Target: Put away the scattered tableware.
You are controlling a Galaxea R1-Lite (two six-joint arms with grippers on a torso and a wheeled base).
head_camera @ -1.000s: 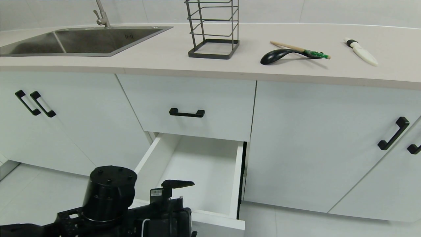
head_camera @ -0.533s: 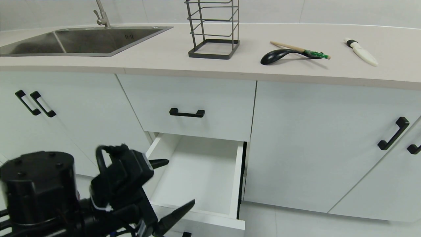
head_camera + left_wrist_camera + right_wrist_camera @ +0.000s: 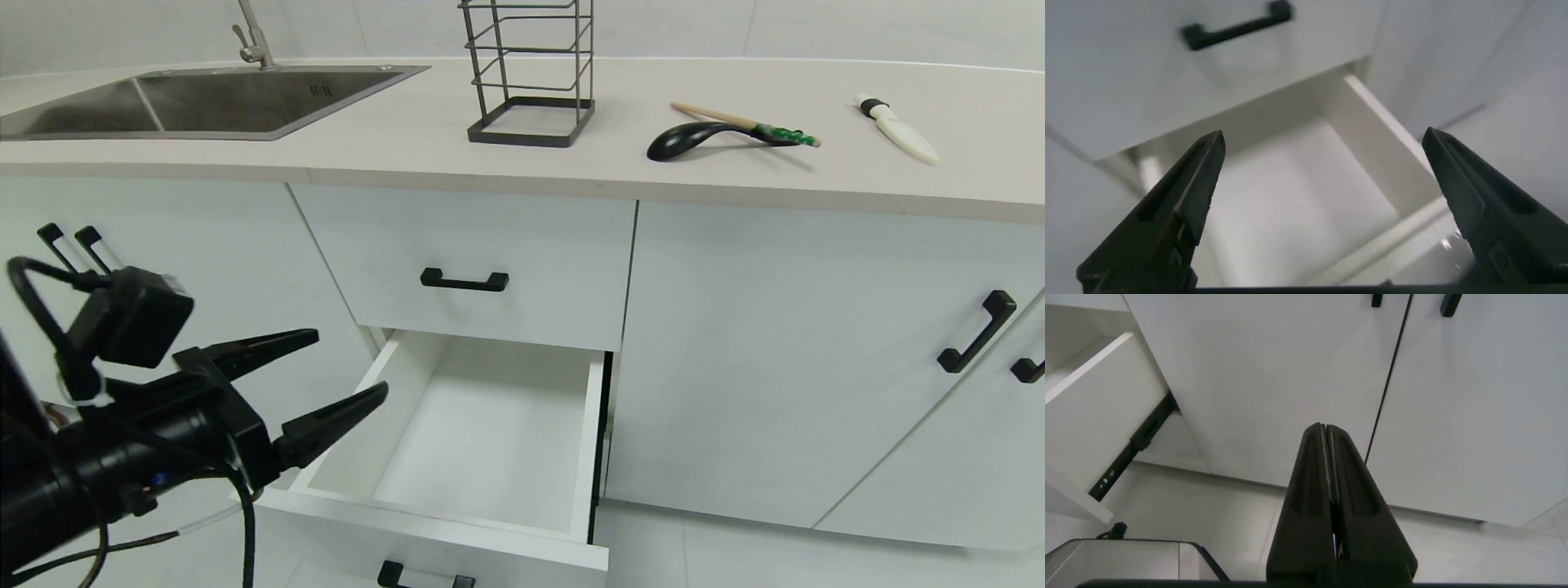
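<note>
Left hand [image 3: 349, 361] gapes wide; right hand [image 3: 1324, 434] is pressed closed.

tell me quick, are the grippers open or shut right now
Left gripper: open, holding nothing, by the open drawer.
Right gripper: shut, holding nothing.

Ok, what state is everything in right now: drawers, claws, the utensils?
Lower drawer: pulled open.
Upper drawer: closed.
Left claw: open, holding nothing.
Right claw: shut, holding nothing.
Black spoon: lying on the countertop.
White knife: lying on the countertop.
Wire rack: upright.
</note>
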